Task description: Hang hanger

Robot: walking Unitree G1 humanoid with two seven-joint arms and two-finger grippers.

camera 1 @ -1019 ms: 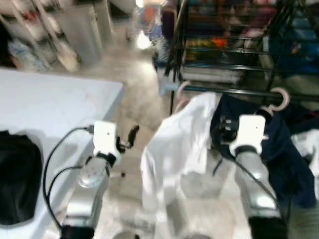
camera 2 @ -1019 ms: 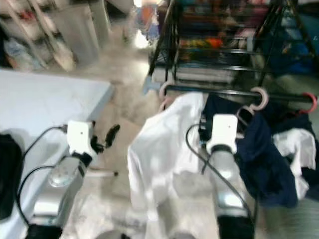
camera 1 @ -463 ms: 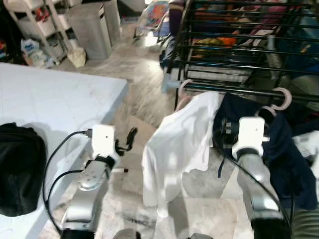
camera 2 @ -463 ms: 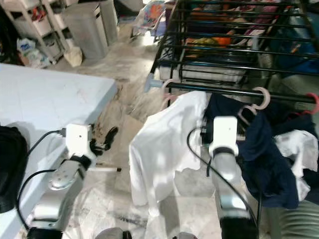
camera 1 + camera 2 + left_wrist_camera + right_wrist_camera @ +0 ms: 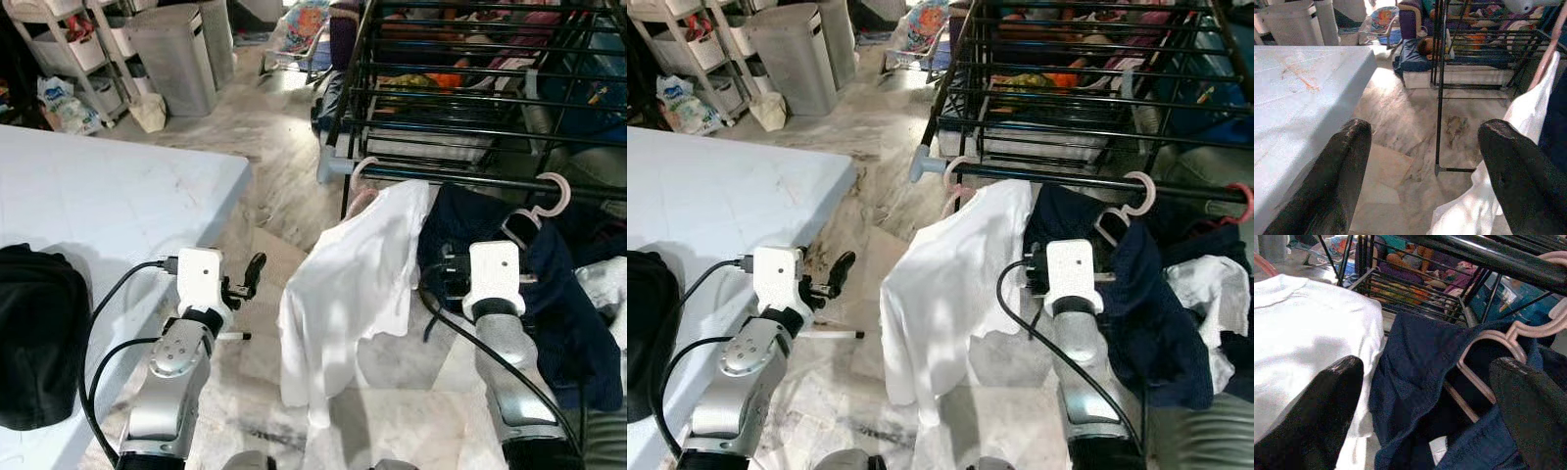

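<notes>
A white shirt [image 5: 353,284] hangs on a pink hanger [image 5: 364,170] from the black rail [image 5: 470,180] of a drying rack. Beside it, a navy garment [image 5: 563,304] hangs on a second pink hanger [image 5: 547,201]. My right gripper [image 5: 1425,411] is open just in front of the navy garment, with that hanger [image 5: 1488,340] ahead between its fingers and nothing held. Left of the white shirt, my left gripper [image 5: 247,277] is open and empty over the floor beside the table; the wrist view shows its fingers [image 5: 1337,171] wide apart.
A white table [image 5: 98,196] with a black bag [image 5: 34,333] stands on my left. The black drying rack [image 5: 470,69] is empty behind the rail. A grey bin [image 5: 181,54] and shelves [image 5: 59,49] stand far left. A red hanger [image 5: 1242,201] and a white cloth [image 5: 1205,284] are at the right.
The picture has steadied and sharpened after a camera shift. Both arms sit slightly lower in view. The shirt and the navy garment hang as before.
</notes>
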